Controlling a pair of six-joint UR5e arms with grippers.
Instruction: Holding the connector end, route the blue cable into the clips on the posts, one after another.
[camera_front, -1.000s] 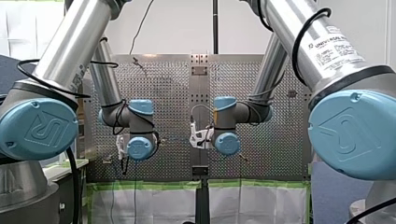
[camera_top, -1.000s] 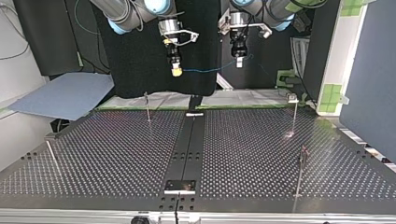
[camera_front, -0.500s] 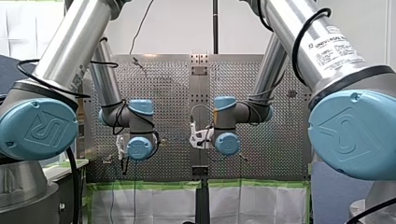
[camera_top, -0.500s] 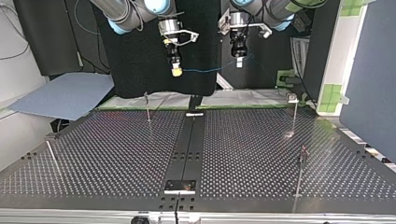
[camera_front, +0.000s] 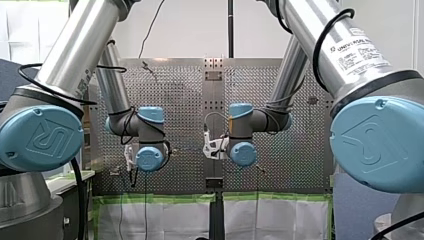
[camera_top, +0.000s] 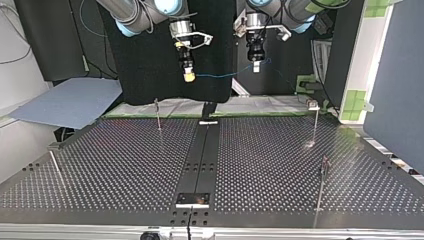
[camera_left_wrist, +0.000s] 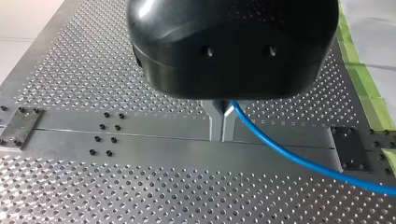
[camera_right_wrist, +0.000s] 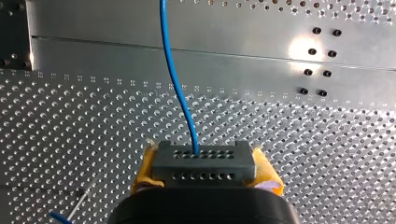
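Above the far edge of the perforated metal table (camera_top: 125, 165), in the top view, both grippers hang side by side in the air, well clear of the surface. My right gripper (camera_right_wrist: 204, 156) has its yellow pads (camera_right_wrist: 267, 175) clamped on the two ends of a dark grey rectangular connector block (camera_right_wrist: 204, 164) with rows of small holes. A thin blue cable (camera_right_wrist: 175, 79) leaves the face of that block and runs straight ahead of the fingers. In the top view the cable spans the gap between the two grippers with a slight sag and reaches my left gripper (camera_left_wrist: 222, 136). There the two metal fingers (camera_left_wrist: 215, 123) are pressed together with no gap at the tips. The cable comes out at their base, just under the black housing (camera_left_wrist: 233, 46), and sweeps off to one side. Four thin metal posts (camera_top: 158, 114) stand well apart on the table, the cable's far end running to the far right one.
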